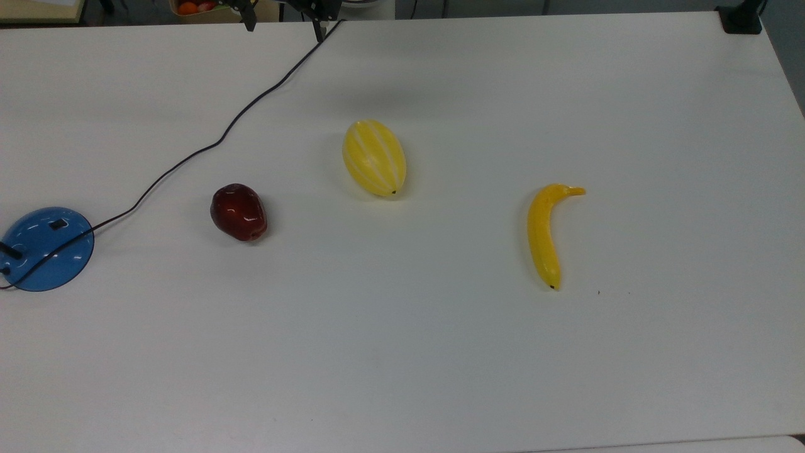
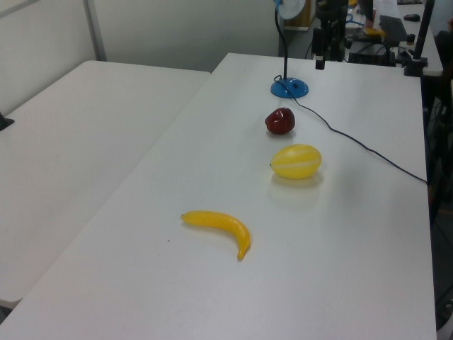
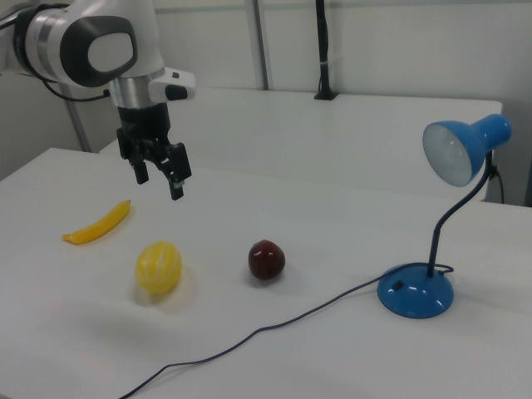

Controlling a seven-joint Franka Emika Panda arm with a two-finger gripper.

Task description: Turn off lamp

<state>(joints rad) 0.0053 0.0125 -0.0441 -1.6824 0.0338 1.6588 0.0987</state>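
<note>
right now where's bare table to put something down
Widest free patch: the near strip of the table in the top view, below the fruit row. Also open: between the melon and banana, and the top view's right beyond the banana. Crowded: the lamp, its cord and the apple.

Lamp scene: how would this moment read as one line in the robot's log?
hand: open, raised above table, holding nothing | lamp: untouched, button not pressed | apple: between lamp and melon | banana: beyond melon

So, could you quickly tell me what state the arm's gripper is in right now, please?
Gripper: open, holding nothing, hanging in the air above the white table, apart from the blue desk lamp.
</note>
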